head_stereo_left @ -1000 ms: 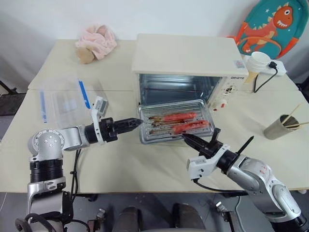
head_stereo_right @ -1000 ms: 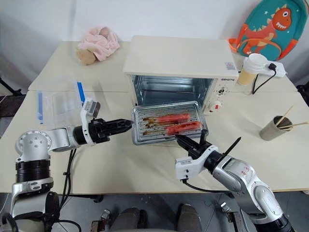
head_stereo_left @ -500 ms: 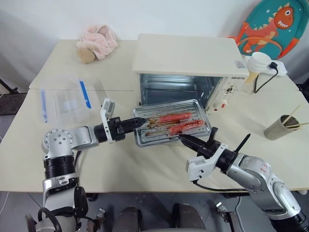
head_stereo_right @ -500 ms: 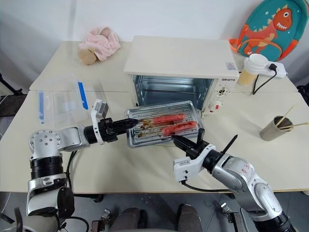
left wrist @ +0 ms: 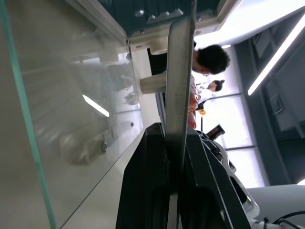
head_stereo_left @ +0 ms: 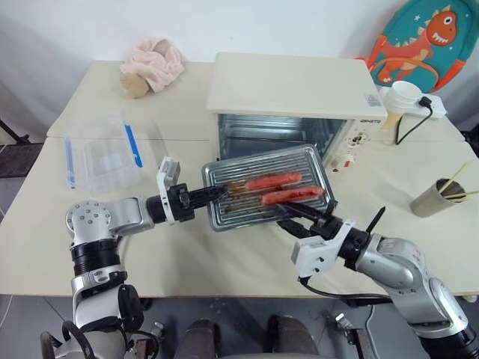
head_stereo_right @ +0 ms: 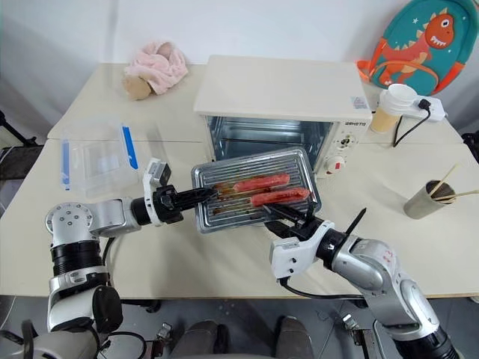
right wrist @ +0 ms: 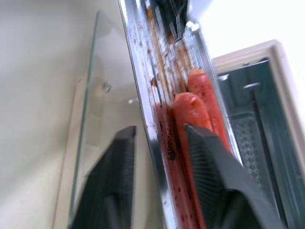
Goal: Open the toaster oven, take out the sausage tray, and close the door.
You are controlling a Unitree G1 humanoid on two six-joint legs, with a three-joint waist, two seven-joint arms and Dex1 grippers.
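The cream-white toaster oven stands at the back of the table with its cavity open. Its glass door lies folded down flat under the tray. The silver sausage tray, with two reddish sausages on it, hangs in the air in front of the oven, tilted up on its right side. My left gripper is shut on the tray's left rim. My right gripper is open, with one finger below the tray's near rim and the other above it.
A clear plastic box with blue clips sits at the left. A pink cloth lies at the back left. At the right are a white cup, a metal cup with chopsticks and a dinosaur board.
My left gripper closed on the tray's left rim. My right gripper let go of the near rim and opened. The tray rose off the door and tilted.
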